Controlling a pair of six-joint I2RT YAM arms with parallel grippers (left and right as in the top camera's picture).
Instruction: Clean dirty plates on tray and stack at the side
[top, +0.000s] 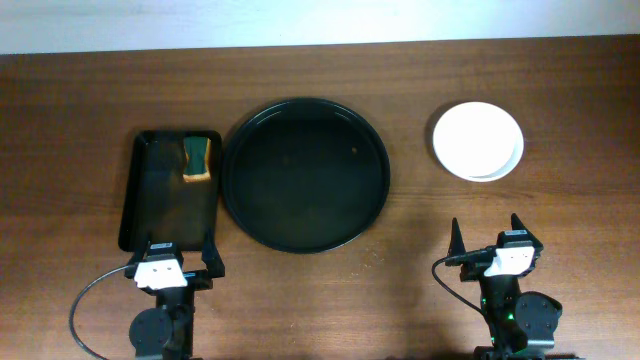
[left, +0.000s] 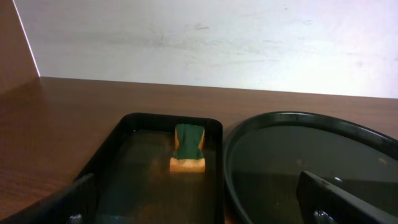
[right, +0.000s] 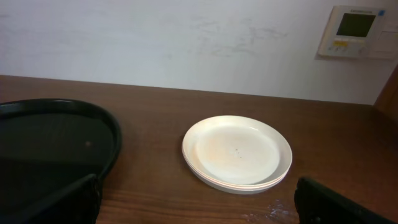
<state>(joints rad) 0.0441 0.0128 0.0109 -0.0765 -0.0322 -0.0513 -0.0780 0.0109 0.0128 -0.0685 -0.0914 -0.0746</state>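
Standing by the table, I record the following.

**Location of items.** The dirty plates (top: 478, 141) are not on the tray (top: 305, 175). They lie as one nested stack on the bare tabletop (top: 570, 120), well to the right of it. The tray is empty. The right wrist view shows at least two rims, slightly offset; I cannot confirm the exact count. The upper face of the top plate looks clean, with no orange mark visible. By this evidence the job appears finished or all but finished.

**Claws.** The left gripper (top: 180, 250) and right gripper (top: 485, 235) both sit at the near edge with their fingers spread wide apart, holding nothing. The left one faces the small rectangular tray (top: 150, 200) and its sponge (top: 198, 162).

**Handling assessment.**
- The plates look stiff, shallow and smooth, probably light.
- They are likely slippery under hard fingers.
- The material is undetermined, so treat them as breakable.
- The only sound hold is the rim, with one finger above the lip and one beneath.
- Nested plates leave little gap beneath each lip, so the offset edge of the top plate offers the best entry.
- A pinch across the flat face would not hold.
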